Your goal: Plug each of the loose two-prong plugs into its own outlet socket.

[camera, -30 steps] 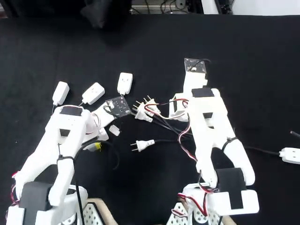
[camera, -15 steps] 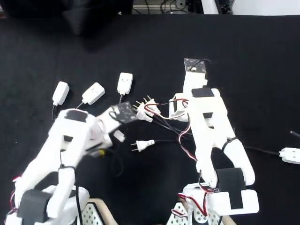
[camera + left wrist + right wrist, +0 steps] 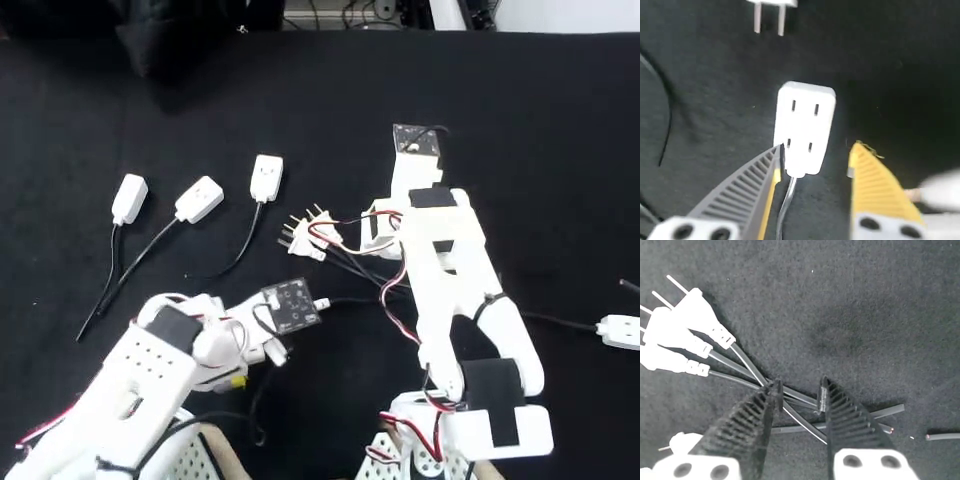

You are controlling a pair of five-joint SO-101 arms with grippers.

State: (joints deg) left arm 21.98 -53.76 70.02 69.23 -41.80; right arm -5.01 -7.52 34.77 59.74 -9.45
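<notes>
In the left wrist view a white outlet socket [image 3: 805, 127] lies on the black cloth between the fingers of my left gripper [image 3: 817, 146], which is open. One finger [image 3: 747, 187] touches the socket's corner and the other stands apart. A loose two-prong plug [image 3: 771, 5] lies just beyond, prongs toward the socket. In the high view the left arm [image 3: 170, 350] points at that plug [image 3: 322, 303]. My right gripper [image 3: 800, 387] is open, its tips straddling the black cables [image 3: 747, 367] of three white plugs [image 3: 682, 330], bunched together [image 3: 305, 235].
Three more white sockets [image 3: 130, 197] [image 3: 199, 199] [image 3: 266, 176] lie in a row at the left, cables trailing toward the front. Another white socket [image 3: 620, 328] lies at the right edge. The right arm [image 3: 440, 240] stands mid-table.
The left arm has swung away from the row of sockets toward the front and right, ending beside the single plug. The right arm has not moved.
</notes>
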